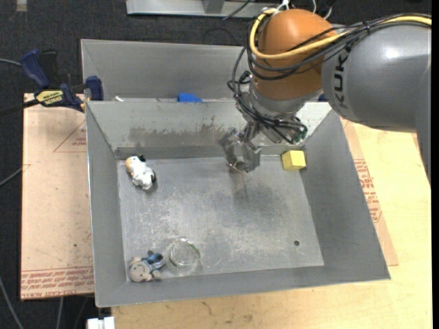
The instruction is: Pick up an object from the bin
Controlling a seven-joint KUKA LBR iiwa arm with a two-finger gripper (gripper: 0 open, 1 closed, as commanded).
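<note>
**Bin pick: gripper low at the back of the bin, yellow block beside it**

Arm (384, 67) comes in from the view's right. An orange cover (291, 43) sits on the wrist with cables looped round it.

Gripper (241, 157) hangs low inside the grey metal bin (206, 286), close to the foot of the back wall and a little right of the bin's middle in the view. The floor under it is bare, scuffed metal.

Gripper state: cannot tell. The tip is seen from above, partly under the wrist, so whether it is released or clenched is not readable, and I cannot make out anything held in it.

Nearest thing is a small yellow block (293, 159), roughly cube-shaped. It lies at the back of the floor where the right-hand slope begins, just to the view's right of the gripper. There is a clear gap between the two, so they are not touching.

Other contents:
- A white toy figure (140, 173) with dark and orange marks lies on its side on the left of the floor, towards the back and well apart from the gripper.
- A clear round lid or cup (184, 254) sits in the front-left corner.
- A small tan-and-blue toy (144, 268) lies just to the view's left of the clear piece — whether the two touch, I cannot tell. Both are well apart from the gripper.
</note>
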